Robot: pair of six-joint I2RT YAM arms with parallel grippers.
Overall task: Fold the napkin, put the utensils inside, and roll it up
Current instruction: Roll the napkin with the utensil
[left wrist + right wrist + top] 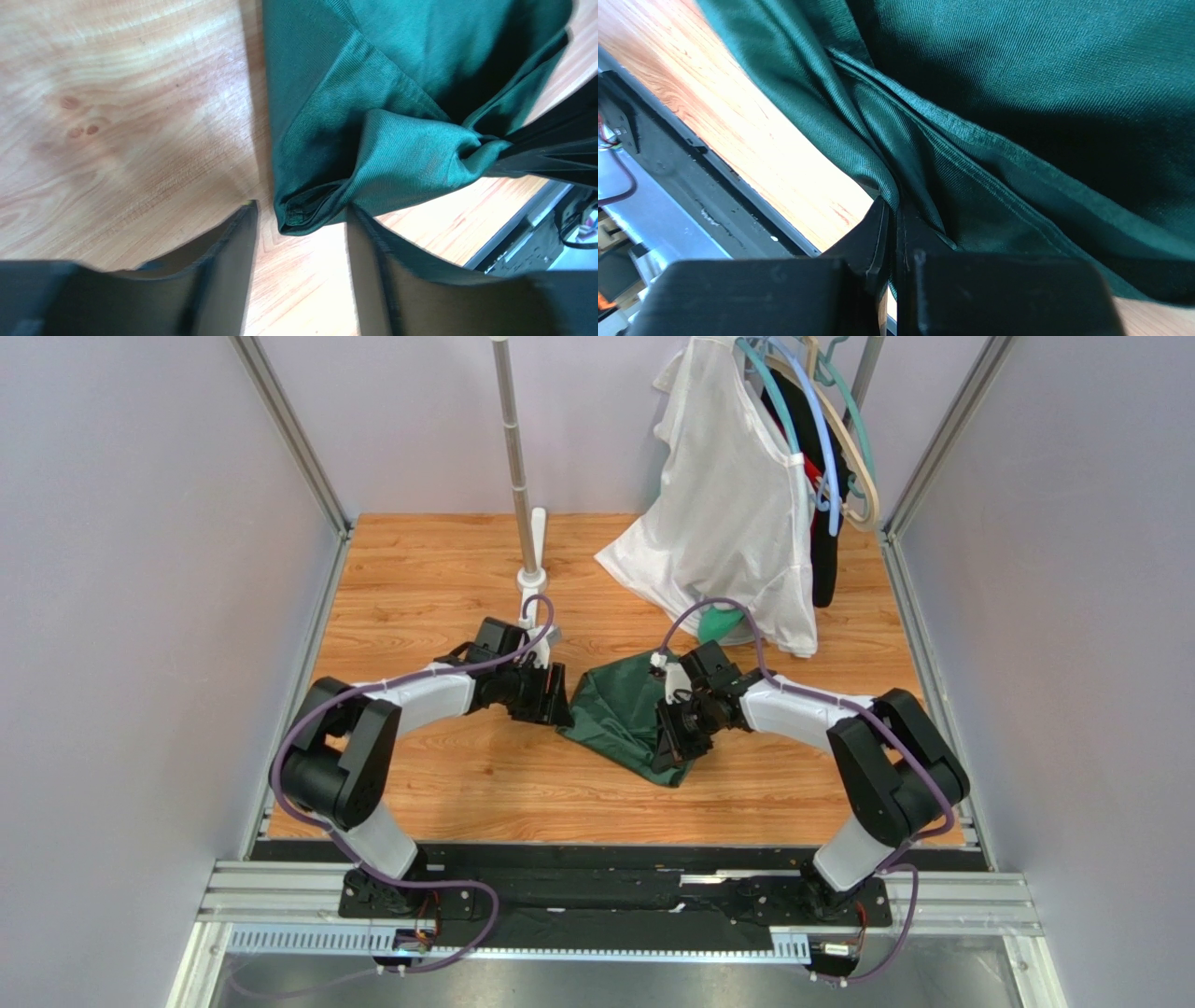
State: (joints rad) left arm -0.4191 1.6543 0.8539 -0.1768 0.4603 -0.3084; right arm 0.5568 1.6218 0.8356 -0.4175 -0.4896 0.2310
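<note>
The napkin (617, 711) lies crumpled in a dark green heap at the middle of the wooden desk (449, 784), between the two arms. It is bunched and creased, not spread flat. In the left wrist view the napkin (393, 105) shows a hemmed, folded corner resting on the wood, with a gathered ridge of cloth running off to the right, where it is drawn tight into a black shape (the other arm's pincer, by its place).

The right pincer (683, 728) sits at the napkin's right side. Seen from its own wrist, the right pincer (891, 210) is closed, its two fingers pressed together with a pleat of the napkin (1018, 105) nipped between the tips. The cloth fans upward from that pinch in several folds.

The left pincer (547, 696) is at the napkin's left edge. In its wrist view the left pincer (300, 217) stands parted, the hemmed corner lying between the two fingertips with bare wood showing on either side, so it grips nothing.

Farther back on the desk stands a grey pole (519, 476) on a white foot. To its right a white garment (730, 518) hangs from hangers (831, 434), with a scrap of brighter green cloth (720, 626) under its hem, just behind the napkin.
</note>
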